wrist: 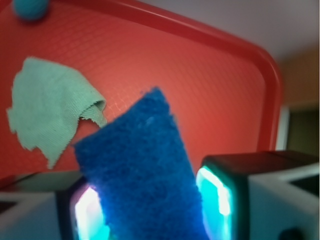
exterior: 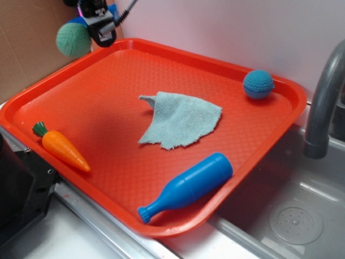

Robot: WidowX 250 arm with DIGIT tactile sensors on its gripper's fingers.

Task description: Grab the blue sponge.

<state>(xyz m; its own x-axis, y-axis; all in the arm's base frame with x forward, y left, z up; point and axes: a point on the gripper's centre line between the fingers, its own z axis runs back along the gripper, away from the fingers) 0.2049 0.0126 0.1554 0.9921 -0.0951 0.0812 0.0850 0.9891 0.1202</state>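
Sponge first: we see the blue sponge (wrist: 142, 170) pinched between the tool's (wrist: 150, 210) fingers, lifted off the orange tray (exterior: 108, 97), its tip toward 12 o'clock, teal cloth (wrist: 47, 107) at 10 o'clock.

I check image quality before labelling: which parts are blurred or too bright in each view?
Wrist view: the blue sponge fills the foreground, soft in focus; the gripper pads glow overexposed cyan-white; the cloth and tray are mildly blurred. Exterior view: mostly sharp and evenly lit, with a soft shadow on the tray beside the cloth and glare on the blue bottle.
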